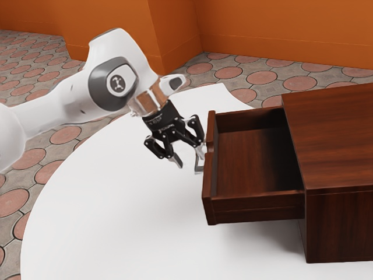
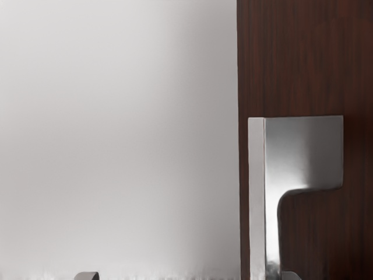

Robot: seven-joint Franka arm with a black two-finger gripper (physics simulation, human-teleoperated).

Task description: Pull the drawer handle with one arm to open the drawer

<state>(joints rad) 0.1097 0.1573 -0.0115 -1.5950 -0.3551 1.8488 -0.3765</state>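
A dark wooden cabinet point(image 1: 338, 146) stands on the white table point(image 1: 116, 221) at the exterior view's right. Its drawer point(image 1: 256, 157) stands pulled well out, and its inside is bare. A silver handle point(image 1: 199, 167) sticks out from the drawer front point(image 1: 208, 175). My black gripper point(image 1: 189, 160) is at that handle, open, with its fingers spread wide. In the wrist view the handle point(image 2: 291, 157) is close up on the wooden front point(image 2: 303, 58). It lies beside one fingertip point(image 2: 289, 275), while the other fingertip point(image 2: 87, 275) stays far off over the table.
The round white table has wide free room on the exterior view's left and in front of the drawer. Beyond it are a tiled floor point(image 1: 35, 64) and orange walls point(image 1: 280, 23). My white arm point(image 1: 87, 96) comes in from the left.
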